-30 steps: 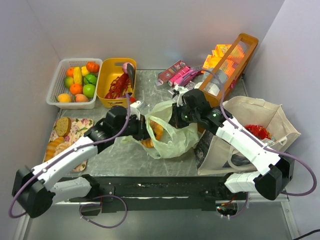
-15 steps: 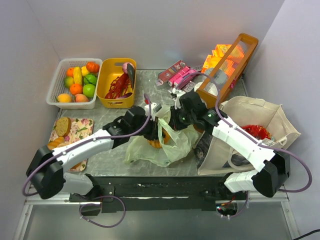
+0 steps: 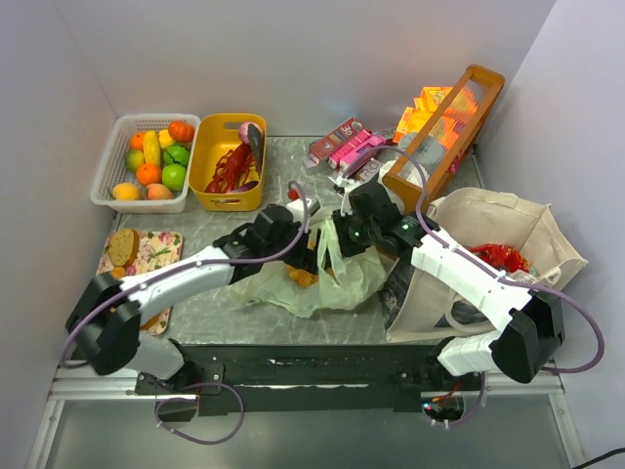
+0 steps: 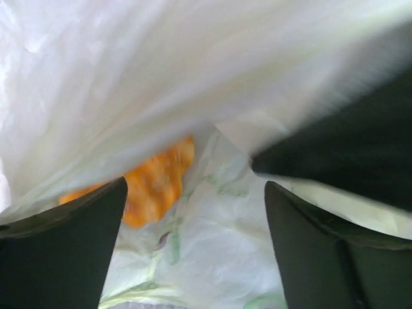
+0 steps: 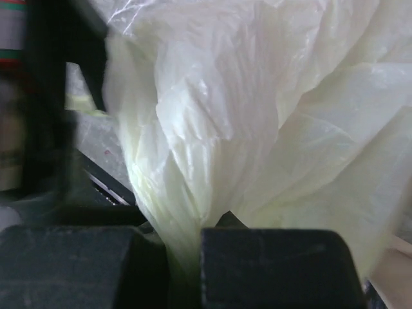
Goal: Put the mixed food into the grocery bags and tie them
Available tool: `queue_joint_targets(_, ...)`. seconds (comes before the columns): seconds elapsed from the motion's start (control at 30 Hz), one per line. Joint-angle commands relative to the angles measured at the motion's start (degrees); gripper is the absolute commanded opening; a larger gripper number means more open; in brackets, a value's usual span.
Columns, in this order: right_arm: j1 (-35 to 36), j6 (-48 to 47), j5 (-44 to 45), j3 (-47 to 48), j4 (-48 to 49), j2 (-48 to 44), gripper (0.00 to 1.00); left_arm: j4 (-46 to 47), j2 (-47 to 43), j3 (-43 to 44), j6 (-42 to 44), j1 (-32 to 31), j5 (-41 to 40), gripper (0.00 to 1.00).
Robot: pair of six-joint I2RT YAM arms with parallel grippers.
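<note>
Because it is thin film with nothing stiff in it, the pale green plastic bag [image 3: 337, 283] is judged a very light, limp, slippery item. It would collapse wherever it is let go, and a sharp tug would likely tear it.

Best hold, by the same judgement: a loop handle or a bunched neck of film near the mouth, pinched across several layers. A single layer would probably slide out from between the pads.

Location: on the table [image 3: 293, 171], just left of the canvas tote [image 3: 469, 210], its right flank against the tote's left wall.

Appearance: translucent, crinkled, milky white-green, with faint green print visible in the left wrist view. It lies slumped low and wide, its upper film drawn up toward the arms.

Contents seen: one golden-brown toy pastry [image 4: 158, 187], showing orange through the film on the side away from the tote.

Tool, right gripper [image 5: 168, 235]: clamped tight on a gathered rope of bag film, which fans out above its fingers. It sits at the bag's far edge, on the side nearer the tote.

Tool, left gripper [image 4: 194, 187]: fingers spread wide, nothing pinched between them. Bag film hangs across its view, and whether a finger touches it cannot be told. It sits at the bag's side away from the tote.

Canvas tote: beige, standing open, a red packet [image 3: 503, 256] inside.

Status, judged: handles not yet tied.
</note>
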Motion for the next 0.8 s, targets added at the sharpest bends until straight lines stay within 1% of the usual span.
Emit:
queue_joint_targets(0.0, -1.2, 0.3, 0.2, -0.2, 2.7, 0.3, 0.0, 1.2, -10.3, -3.0, 0.5, -0.3, -1.7, 0.99)
queue_joint_targets(0.03, -1.3, 0.1, -0.1, -0.1, 2.6, 0.9, 0.0, 0.9, -12.0, -4.6, 0.1, -0.2, -1.5, 0.99)
queue_joint_targets(0.07, -1.5, -0.1, -0.1, 0.1, 2.7, 1.1, 0.0, 0.7, -13.8, -5.4, -0.2, -0.3, -1.0, 0.96)
queue_joint_targets(0.1, -1.5, -0.2, -0.1, 0.2, 3.0, 1.5, 0.0, 0.4, -17.0, -6.1, -0.4, -0.2, -1.2, 0.96)
queue_joint_targets(0.2, -2.2, -0.5, -0.2, 0.3, 3.2, 2.8, 0.0, -4.2, -21.1, -7.6, -1.9, -0.2, -2.8, 0.96)
queue_joint_targets(0.27, -3.2, -0.9, -0.9, 0.6, 4.0, 3.5, 0.0, -10.2, -22.2, -7.9, -3.1, -0.2, -5.9, 0.96)
queue_joint_targets(0.33, -4.3, -1.4, -1.4, 1.3, 4.3, 4.2, 0.0, -13.2, -25.2, -8.4, -4.8, -0.2, -9.2, 0.96)
queue_joint_targets(0.37, -4.4, -2.1, -1.6, 2.3, 4.1, 5.2, 0.0, -15.1, -26.9, -9.4, -5.3, -0.2, -12.2, 0.96)
queue_joint_targets(0.4, -4.7, -2.3, -1.7, 2.8, 4.0, 5.7, 0.0, -16.1, -30.2, -10.0, -5.9, -0.2, -14.4, 0.96)
queue_joint_targets(0.43, -5.0, -2.4, -2.0, 3.3, 3.9, 6.7, 0.0, -16.8, -31.8, -11.4, -7.4, -0.2, -19.8, 0.96)
queue_joint_targets(0.5, -5.4, -3.0, -2.8, 4.6, 4.0, 7.5, 0.0, -18.9, -33.9, -12.6, -8.9, 0.9, -22.2, 0.96)
queue_joint_targets(0.53, -5.6, -3.4, -3.0, 5.1, 4.2, 8.3, 0.0, -19.8, -33.4, -13.5, -11.5, 2.2, -21.7, 0.96)
queue_joint_targets(0.57, -5.8, -3.6, -3.3, 6.0, 4.3, 8.9, 0.0, -20.7, -32.4, -13.9, -12.4, 3.9, -19.0, 0.96)
queue_joint_targets(0.6, -5.9, -3.8, -3.7, 6.5, 4.1, 9.4, 0.0, -20.6, -29.7, -14.3, -12.5, 7.5, -16.2, 0.96)
queue_joint_targets(0.63, -6.0, -4.0, -3.8, 7.1, 4.1, 10.6, 0.0, -20.5, -28.3, -15.1, -13.0, 8.7, -14.3, 0.96)
queue_joint_targets(0.7, -6.2, -4.6, -4.3, 8.8, 3.7, 11.8, 0.0, -19.0, -26.7, -16.3, -13.1, 9.0, -12.9, 0.96)
queue_joint_targets(0.77, -6.3, -5.2, -4.5, 10.1, 3.6, 13.4, 0.0, -14.4, -26.7, -18.8, -13.0, 9.0, -11.7, 0.96)
